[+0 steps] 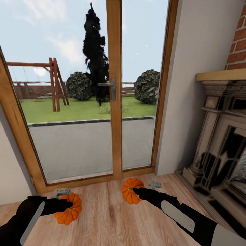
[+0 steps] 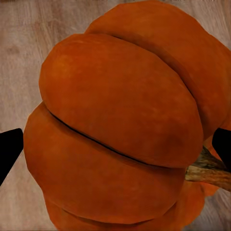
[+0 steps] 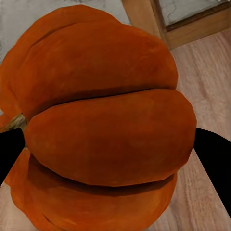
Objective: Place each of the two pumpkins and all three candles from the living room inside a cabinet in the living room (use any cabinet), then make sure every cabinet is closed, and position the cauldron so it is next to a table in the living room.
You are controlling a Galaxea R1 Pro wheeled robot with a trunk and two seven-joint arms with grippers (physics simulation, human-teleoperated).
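Note:
Two bright-orange ribbed pumpkins show over the wooden floor in front of the glass doors. My left gripper [image 1: 69, 206] is shut on the left pumpkin [image 1: 70, 216], which bulges between the two black fingertips [image 2: 8, 147] in the left wrist view, its brown stem [image 2: 207, 171] poking sideways. The right pumpkin [image 1: 129, 194] is clamped in my right gripper [image 1: 136, 191]. Close up, this pumpkin [image 3: 101, 82] sits between the dark fingers [image 3: 211, 159]. Whether either pumpkin rests on the floor or hangs just above it cannot be told. Candles, cabinet, cauldron and table are out of view.
Wood-framed glass double doors [image 1: 114, 102] stand straight ahead, with a garden behind them. A dark ornate fireplace [image 1: 222, 147] with a wooden mantel and brick above fills the right side. A white wall [image 1: 194, 85] separates doors and fireplace. Wooden floor [image 1: 106, 218] lies between my arms.

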